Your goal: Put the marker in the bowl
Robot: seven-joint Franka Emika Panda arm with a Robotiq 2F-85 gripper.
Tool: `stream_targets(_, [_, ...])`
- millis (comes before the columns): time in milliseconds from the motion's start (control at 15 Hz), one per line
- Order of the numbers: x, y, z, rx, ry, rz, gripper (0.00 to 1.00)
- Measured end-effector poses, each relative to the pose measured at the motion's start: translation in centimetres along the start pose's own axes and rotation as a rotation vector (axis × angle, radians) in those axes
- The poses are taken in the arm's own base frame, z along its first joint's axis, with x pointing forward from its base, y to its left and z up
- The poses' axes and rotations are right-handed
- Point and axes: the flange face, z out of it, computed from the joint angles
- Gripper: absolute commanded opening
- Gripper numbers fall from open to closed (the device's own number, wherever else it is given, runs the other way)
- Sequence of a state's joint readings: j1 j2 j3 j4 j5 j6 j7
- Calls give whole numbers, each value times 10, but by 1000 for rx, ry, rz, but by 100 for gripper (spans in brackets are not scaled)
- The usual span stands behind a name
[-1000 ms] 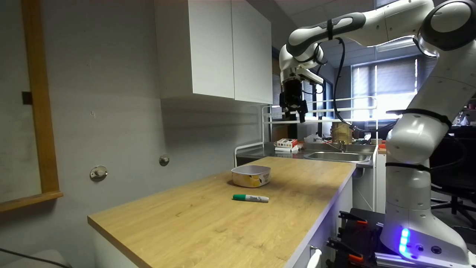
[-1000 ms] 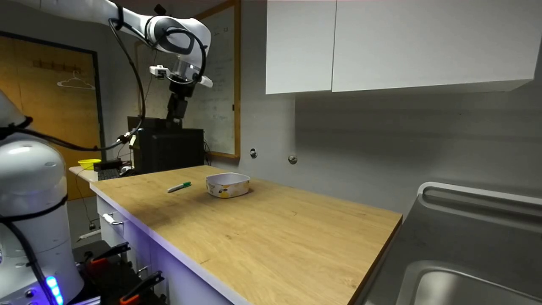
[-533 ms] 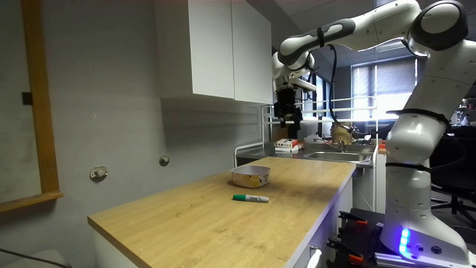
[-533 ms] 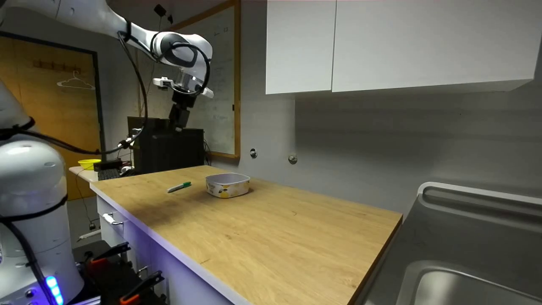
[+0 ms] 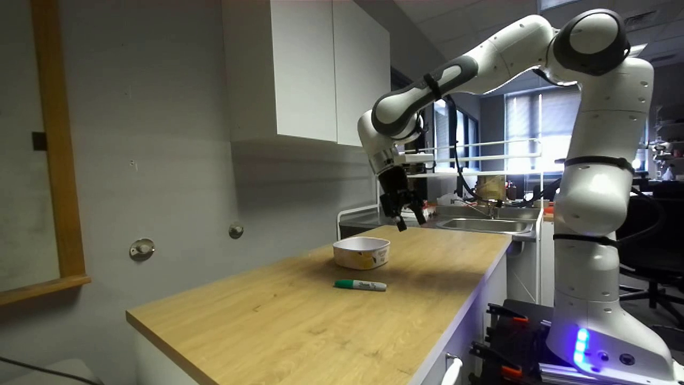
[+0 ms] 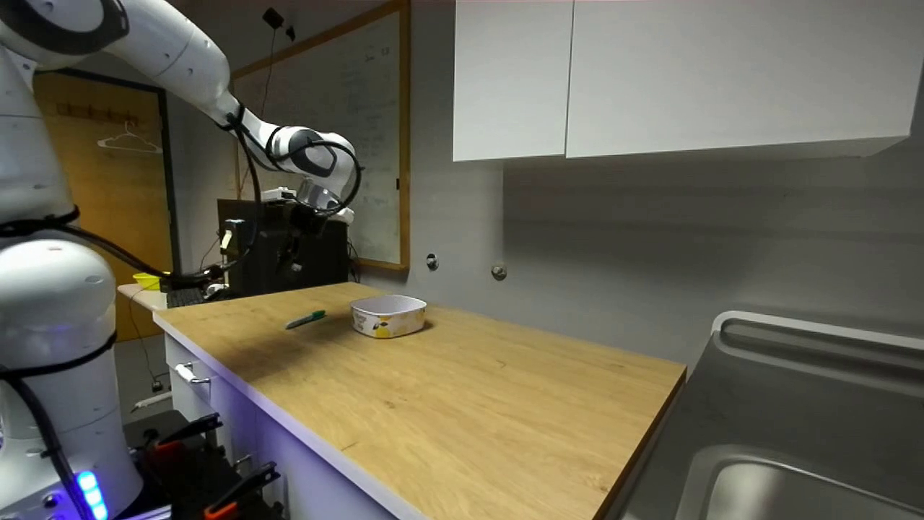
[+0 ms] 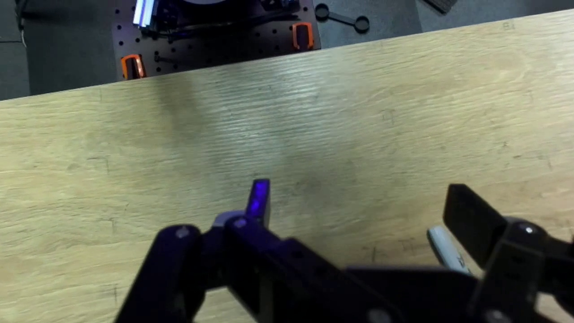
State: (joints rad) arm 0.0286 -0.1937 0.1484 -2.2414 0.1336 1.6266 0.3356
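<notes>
One marker (image 5: 360, 285), green-capped with a pale barrel, lies on its side on the wooden counter (image 5: 267, 331), nearest of the task's things in an exterior view. It should prove light, stiff and hard to damage, but smooth and round, so a clumsy nudge could set it rolling. The best hold is probably midway along the barrel, squeezed across its narrow width, with the jaws turned a little to suit its slant. Just behind it stands the bowl (image 5: 355, 260), upright, near but not touching; the marker is outside it, so the task looks barely begun. Higher, and seemingly farther back, hangs the gripper (image 5: 411, 223), its jaws wide apart and holding nothing, clear of both counter and marker. In the wrist view the marker's pale end shows low down, by the inner side of the finger (image 7: 473, 220) on the right of that view and partly hidden, rather than centred in the gap; the green cap is out of sight there. Beyond lie the sink (image 5: 483, 225) and the window blinds (image 5: 523, 115).
</notes>
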Motion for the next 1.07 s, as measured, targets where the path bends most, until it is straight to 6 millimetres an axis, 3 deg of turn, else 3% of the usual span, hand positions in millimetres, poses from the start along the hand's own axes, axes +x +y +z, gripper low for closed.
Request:
stream_targets(333, [26,-36,42,-78,-76,-31,100])
stream_targets(1067, [94,-66,64,-75,-149,-46,100])
